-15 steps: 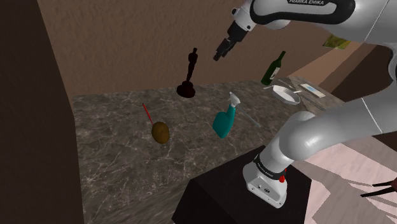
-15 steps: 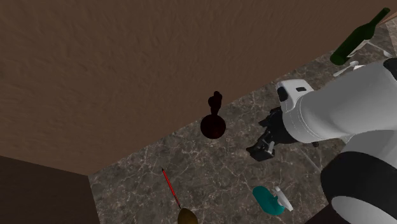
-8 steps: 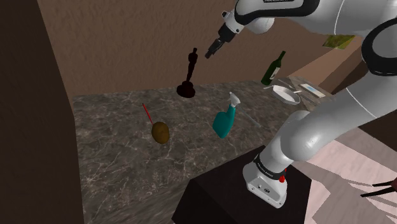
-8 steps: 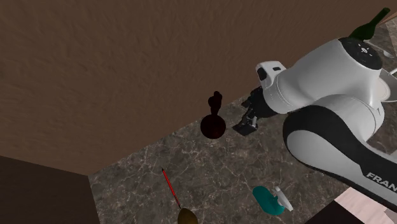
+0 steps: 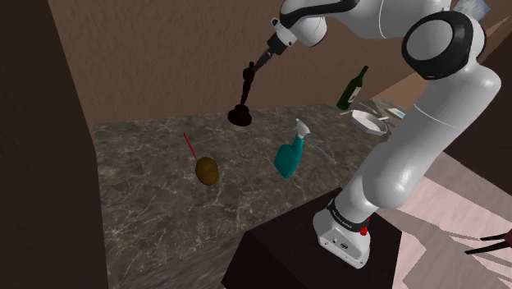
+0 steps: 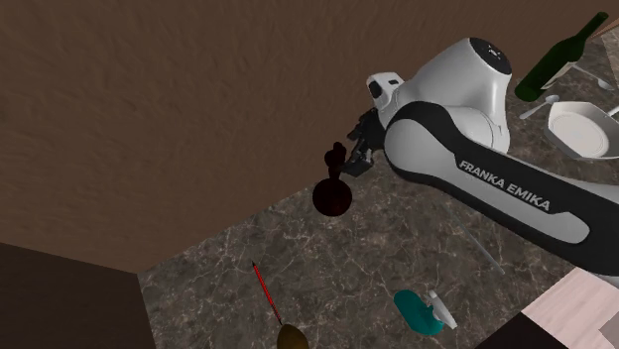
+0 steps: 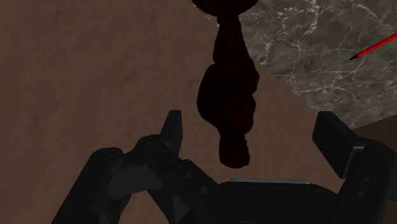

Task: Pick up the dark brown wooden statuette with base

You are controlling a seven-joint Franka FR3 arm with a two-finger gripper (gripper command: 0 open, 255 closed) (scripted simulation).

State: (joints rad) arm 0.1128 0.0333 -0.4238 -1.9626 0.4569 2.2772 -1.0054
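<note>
Statuette [image 5: 243, 97]: dark brown, upright on its round base at the back of the marbled table [image 5: 148, 213], just beside the brown wall [image 5: 164, 57]. White arm [image 5: 427, 123] arched over from the shoulder view's right. Claw [image 5: 256, 67] at the figure's head, spread open; in the wrist view, head between the two fingers, touching neither. Elsewhere on the table, well apart: teal spray bottle [image 5: 289, 156], green bottle [image 5: 353, 89], white plate [image 5: 371, 121], brown round lump [image 5: 207, 170], thin red stick [image 5: 189, 146].
</note>
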